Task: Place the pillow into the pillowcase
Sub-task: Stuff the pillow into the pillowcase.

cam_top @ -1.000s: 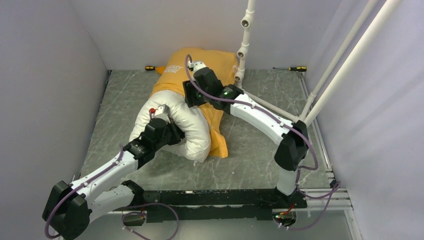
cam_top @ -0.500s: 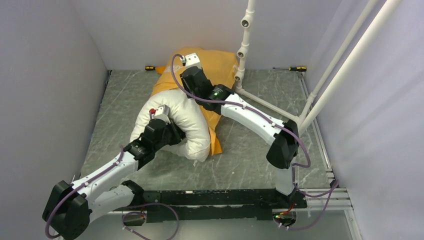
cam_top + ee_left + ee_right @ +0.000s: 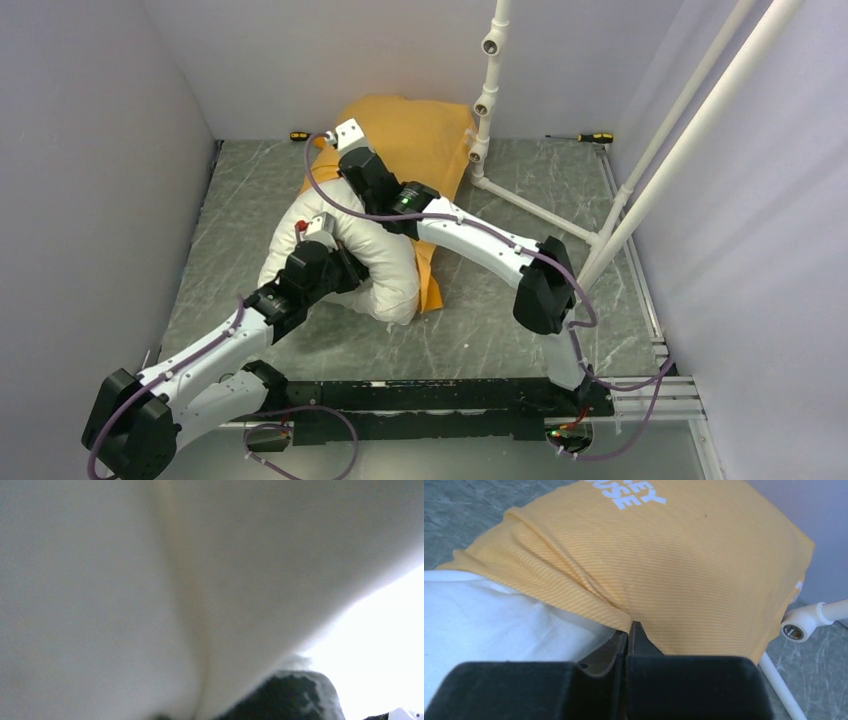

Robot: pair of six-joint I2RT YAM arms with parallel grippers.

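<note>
On the near half of the table point(image 3: 500, 330), the left gripper point(image 3: 322, 245) is buried in the pillow point(image 3: 385, 255), and it's shut. The pillow runs near-to-far, with its far end inside the pillowcase point(image 3: 420, 140). The right gripper point(image 3: 628, 630) is pressed together on the case's hem.

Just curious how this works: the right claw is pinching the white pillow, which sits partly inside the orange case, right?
Not quite: the right wrist view shows the right gripper shut on the pillowcase edge, not the pillow. The pillow is partly inside, yes.
</note>
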